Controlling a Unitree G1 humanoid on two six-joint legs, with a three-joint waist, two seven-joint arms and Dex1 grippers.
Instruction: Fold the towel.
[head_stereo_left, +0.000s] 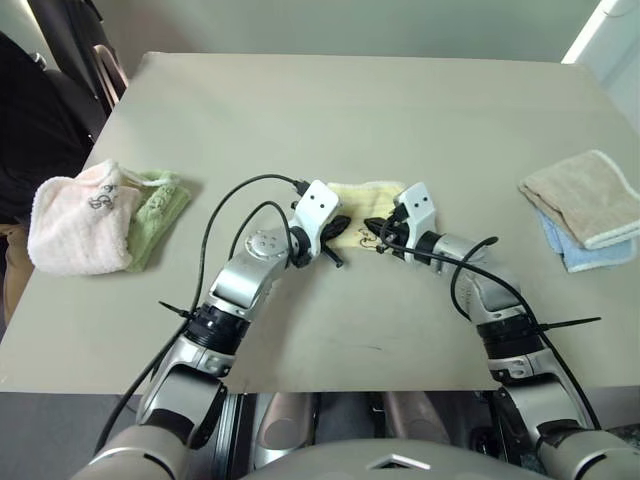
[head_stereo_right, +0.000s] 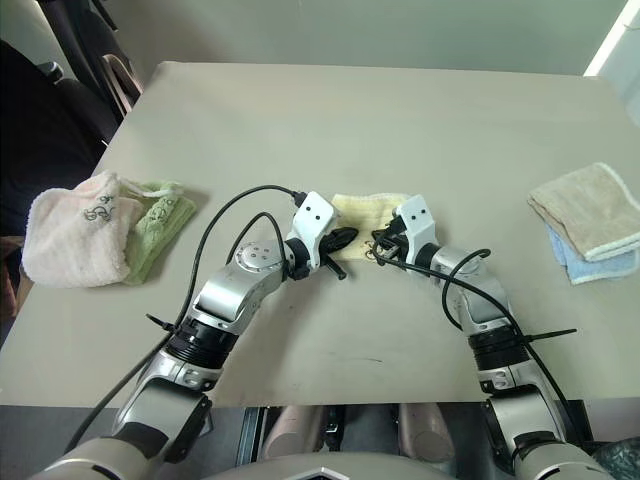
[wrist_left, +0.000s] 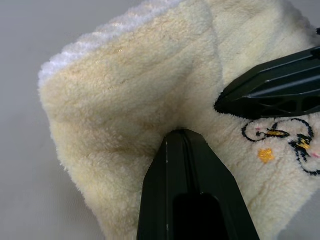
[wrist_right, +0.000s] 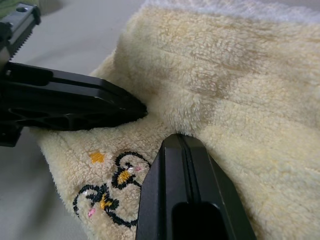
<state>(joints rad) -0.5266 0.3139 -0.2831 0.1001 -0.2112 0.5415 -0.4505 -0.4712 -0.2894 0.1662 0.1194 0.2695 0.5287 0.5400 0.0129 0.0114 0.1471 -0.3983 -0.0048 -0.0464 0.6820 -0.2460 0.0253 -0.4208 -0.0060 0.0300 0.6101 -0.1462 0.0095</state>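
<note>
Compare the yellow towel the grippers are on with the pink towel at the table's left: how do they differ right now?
The yellow towel lies at the table's middle, pressed on by the left gripper and the right gripper; the pink towel sits untouched near the left edge. The yellow towel lies alone; the pink towel rests against a green towel. The pink towel looks bulkier. Both are embroidered terry cloth.

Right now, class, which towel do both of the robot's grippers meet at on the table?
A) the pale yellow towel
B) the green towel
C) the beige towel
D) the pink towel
A: the left gripper and the right gripper are both shut and pressing on the pale yellow towel at the table's middle, beside its embroidered mark.
</note>
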